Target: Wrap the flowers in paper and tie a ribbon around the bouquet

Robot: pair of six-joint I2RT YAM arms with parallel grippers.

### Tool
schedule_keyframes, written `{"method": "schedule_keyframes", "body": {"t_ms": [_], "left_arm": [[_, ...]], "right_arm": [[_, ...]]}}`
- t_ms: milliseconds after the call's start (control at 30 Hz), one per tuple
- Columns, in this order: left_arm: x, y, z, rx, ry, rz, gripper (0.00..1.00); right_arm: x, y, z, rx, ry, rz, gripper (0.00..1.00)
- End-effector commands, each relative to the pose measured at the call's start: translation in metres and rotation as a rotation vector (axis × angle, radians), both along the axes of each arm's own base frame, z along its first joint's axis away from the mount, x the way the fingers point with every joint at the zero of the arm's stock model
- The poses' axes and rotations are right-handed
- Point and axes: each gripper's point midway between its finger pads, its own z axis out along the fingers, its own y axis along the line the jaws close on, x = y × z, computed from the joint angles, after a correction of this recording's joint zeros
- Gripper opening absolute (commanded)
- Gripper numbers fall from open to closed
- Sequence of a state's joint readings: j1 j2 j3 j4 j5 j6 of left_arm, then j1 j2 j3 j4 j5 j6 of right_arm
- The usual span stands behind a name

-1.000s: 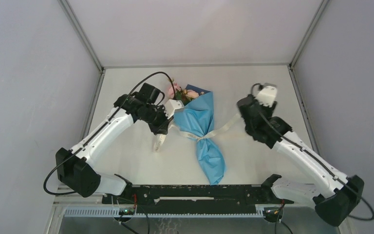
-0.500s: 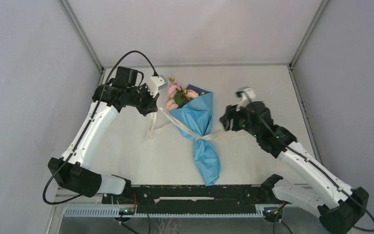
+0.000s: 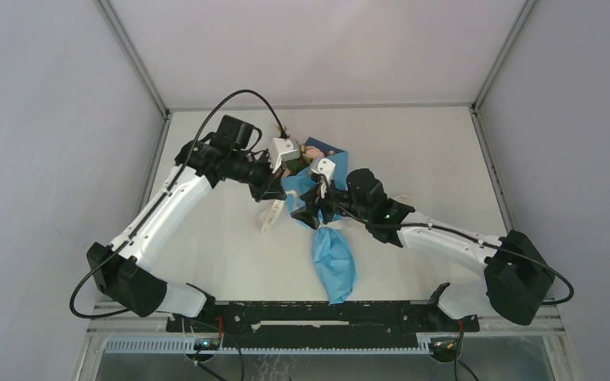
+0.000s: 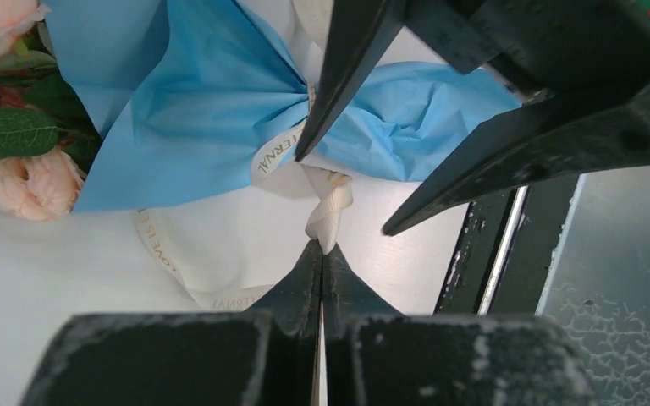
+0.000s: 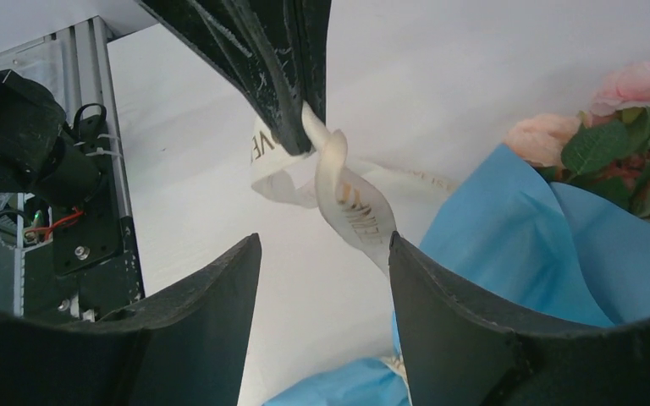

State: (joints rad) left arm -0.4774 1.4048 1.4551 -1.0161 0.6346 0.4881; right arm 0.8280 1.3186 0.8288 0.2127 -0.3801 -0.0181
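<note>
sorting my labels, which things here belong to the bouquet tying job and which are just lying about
Part of the job: bouquet, its blue paper, pink flowers, cream ribbon, left gripper shut on the ribbon, right gripper open close to it.
Just there: table, black rail at its near edge.

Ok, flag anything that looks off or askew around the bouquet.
Nothing is spilled or torn. The ribbon is twisted into a kink right where the shut left end effector pinches it, so it does not lie flat there. The paper below the cinched waist is crumpled. The right end effector stands open, gripping nothing.
</note>
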Motion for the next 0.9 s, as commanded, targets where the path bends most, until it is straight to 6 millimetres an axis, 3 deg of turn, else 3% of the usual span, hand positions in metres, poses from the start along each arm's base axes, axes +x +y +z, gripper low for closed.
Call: {"method": "schedule_keyframes", "body": {"t_ms": [0, 100, 167, 267, 333, 367, 433, 500, 600, 733, 800, 867], "left_arm": [[-0.013, -0.008, 0.011, -0.079, 0.016, -0.030, 0.00], [-0.016, -0.008, 0.009, -0.081, 0.034, -0.033, 0.00], [-0.017, -0.009, 0.008, -0.082, 0.038, -0.037, 0.00], [-0.019, -0.009, 0.006, -0.080, 0.045, -0.040, 0.00], [-0.021, -0.009, 0.003, -0.078, 0.060, -0.037, 0.01], [-0.022, -0.009, 0.001, -0.074, 0.070, -0.028, 0.09], [-0.020, -0.005, -0.003, -0.053, 0.088, 0.020, 0.39], [-0.021, 0.007, -0.007, 0.001, 0.087, 0.079, 0.56], [-0.028, 0.037, -0.008, 0.106, 0.036, 0.174, 0.62], [-0.053, 0.073, -0.003, 0.168, -0.055, 0.239, 0.63], [-0.067, 0.081, 0.006, 0.131, -0.115, 0.250, 0.63], [-0.073, 0.076, 0.014, 0.038, -0.173, 0.248, 0.63]], "right_arm": [[0.007, 0.019, 0.028, 0.120, -0.089, 0.024, 0.65], [0.020, 0.018, 0.027, 0.131, -0.086, -0.040, 0.61], [0.029, 0.017, 0.029, 0.146, -0.083, -0.080, 0.52], [0.040, 0.010, 0.032, 0.167, -0.058, -0.158, 0.17], [0.044, 0.004, 0.034, 0.176, -0.028, -0.186, 0.03], [0.045, 0.000, 0.035, 0.180, -0.011, -0.198, 0.00], [0.046, -0.009, 0.035, 0.178, 0.031, -0.228, 0.00], [0.045, -0.020, 0.035, 0.171, 0.069, -0.253, 0.00], [0.038, -0.035, 0.032, 0.178, 0.105, -0.277, 0.00], [0.022, -0.045, 0.020, 0.185, 0.169, -0.273, 0.00], [0.018, -0.045, 0.013, 0.186, 0.208, -0.273, 0.00], [0.016, -0.044, 0.009, 0.190, 0.243, -0.276, 0.00]]}}
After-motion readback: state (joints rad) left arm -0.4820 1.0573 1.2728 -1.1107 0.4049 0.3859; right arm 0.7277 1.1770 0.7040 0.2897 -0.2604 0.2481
